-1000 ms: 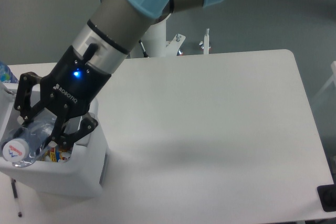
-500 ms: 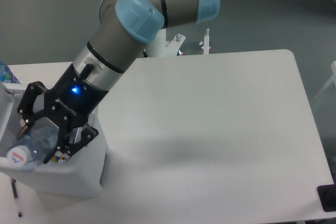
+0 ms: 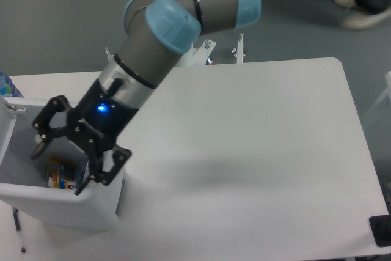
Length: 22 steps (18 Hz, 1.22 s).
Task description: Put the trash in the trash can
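1. White table (image 3: 256,151) spans most of the view.
2. At 8 o'clock, the boxy white trash can (image 3: 61,203) holds colourful wrappers (image 3: 61,172); no bottle shows.
3. Gripper (image 3: 60,166) hangs over the bin, fingers spread wide, holding nothing.

table (image 3: 256,139): white, rounded corners | floor (image 3: 55,22): grey | black object (image 3: 380,230): on table's right front corner | shoes (image 3: 360,10): someone's, on floor beyond far right corner
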Each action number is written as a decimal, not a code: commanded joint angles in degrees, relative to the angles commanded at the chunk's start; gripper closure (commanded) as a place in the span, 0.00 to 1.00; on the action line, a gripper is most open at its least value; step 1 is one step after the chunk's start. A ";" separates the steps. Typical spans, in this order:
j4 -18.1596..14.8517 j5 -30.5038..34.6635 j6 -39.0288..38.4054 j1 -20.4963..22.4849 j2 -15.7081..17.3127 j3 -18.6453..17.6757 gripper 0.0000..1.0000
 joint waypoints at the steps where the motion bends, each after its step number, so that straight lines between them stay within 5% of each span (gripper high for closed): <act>1: 0.00 0.09 0.35 1.49 0.00 -0.87 0.08; 7: -0.09 0.18 4.47 11.43 -0.17 -2.90 0.03; 10: -0.09 0.35 12.28 15.56 -0.09 -7.11 0.00; 18: -0.26 15.99 18.46 15.13 -0.61 -9.58 0.00; 22: -4.12 27.91 23.62 12.77 -0.53 -9.50 0.00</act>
